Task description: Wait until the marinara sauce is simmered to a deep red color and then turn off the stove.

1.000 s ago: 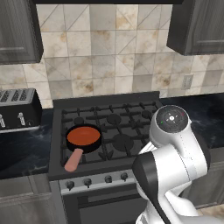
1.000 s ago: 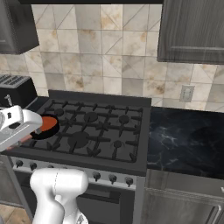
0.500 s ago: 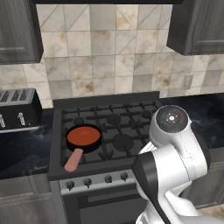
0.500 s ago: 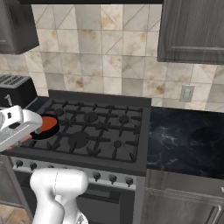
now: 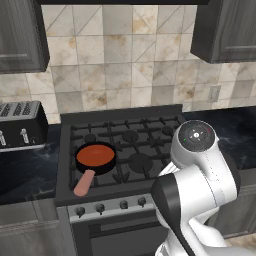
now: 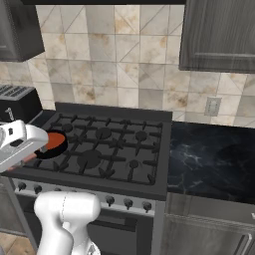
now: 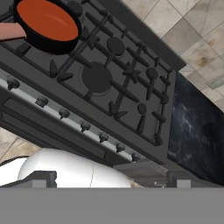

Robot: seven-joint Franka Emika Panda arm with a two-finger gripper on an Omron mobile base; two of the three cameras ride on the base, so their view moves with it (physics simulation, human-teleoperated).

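Nothing had shifted over the last second: the marinara sauce [image 5: 95, 155] remained orange-red on the stove [image 5: 150, 150], so waiting continued, gripper jaws apart.

No lettering, brand, number or sign is readable anywhere, not even on the stove [image 5: 130, 145] knobs.
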